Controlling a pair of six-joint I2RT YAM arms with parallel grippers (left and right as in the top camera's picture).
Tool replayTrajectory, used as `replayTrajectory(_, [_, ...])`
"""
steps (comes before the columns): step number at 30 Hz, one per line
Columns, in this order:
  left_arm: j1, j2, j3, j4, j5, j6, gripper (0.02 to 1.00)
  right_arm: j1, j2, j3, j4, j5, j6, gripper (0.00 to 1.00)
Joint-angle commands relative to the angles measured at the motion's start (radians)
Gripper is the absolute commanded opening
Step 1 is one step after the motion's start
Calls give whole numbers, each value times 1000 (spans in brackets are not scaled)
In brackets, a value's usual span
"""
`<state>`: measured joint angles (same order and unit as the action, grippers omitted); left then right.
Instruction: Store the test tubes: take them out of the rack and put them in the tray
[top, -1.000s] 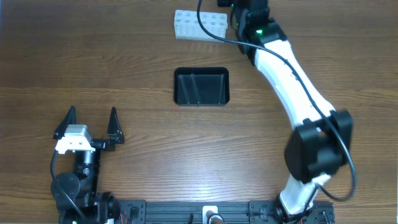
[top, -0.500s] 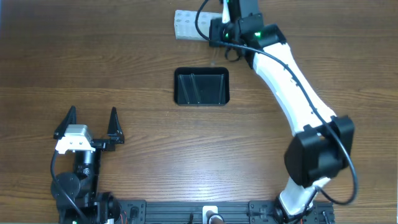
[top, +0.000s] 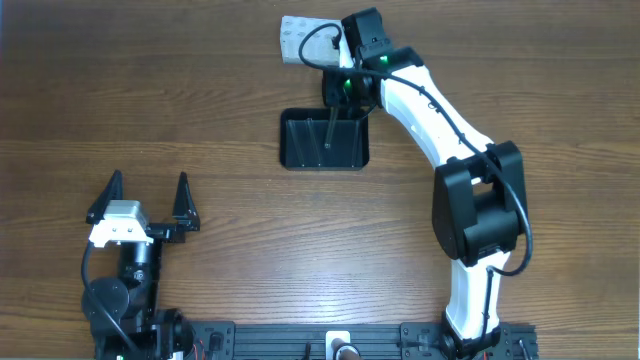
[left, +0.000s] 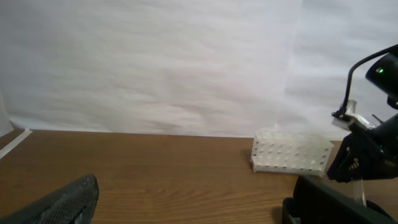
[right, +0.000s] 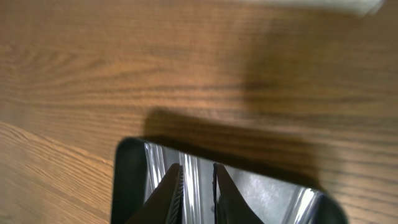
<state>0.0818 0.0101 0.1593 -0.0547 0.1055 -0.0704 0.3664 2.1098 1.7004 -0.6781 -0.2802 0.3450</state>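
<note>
The white test tube rack (top: 300, 40) stands at the table's far edge and shows as a perforated block (left: 290, 152) in the left wrist view. In front of it lies the black tray (top: 290, 150), holding a few clear tubes. My right gripper (top: 335, 102) hangs over the tray's far wall, shut on a clear test tube (top: 328, 135) that points down into the tray. In the right wrist view this tube (right: 198, 177) sits between the fingers of that gripper (right: 198, 193), above the tray's rim (right: 127, 180). My left gripper (top: 147, 200) rests open near the front left, holding nothing.
Bare wooden table surrounds the tray and rack. The right arm (top: 450, 120) stretches diagonally from its base at the front right to the tray. A white backdrop (left: 155, 62) stands behind the table.
My right gripper has come from the rack at the far edge toward the front and left, carrying the tube, and now hangs over the tray. The left arm has not moved.
</note>
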Motion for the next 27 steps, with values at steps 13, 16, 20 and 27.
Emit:
replayTrajectory(13, [5, -7, -7, 5, 11, 14, 998, 21, 40, -18, -59, -13, 16, 14])
replayTrajectory(16, [5, -7, -7, 5, 11, 14, 998, 21, 41, -43, -38, -2, 13, 14])
replayTrajectory(20, [5, -7, -7, 5, 11, 14, 998, 20, 42, -100, 34, -3, 14, 12])
replayTrajectory(27, [5, -7, -7, 5, 11, 14, 998, 13, 48, -142, 96, -3, 18, 14])
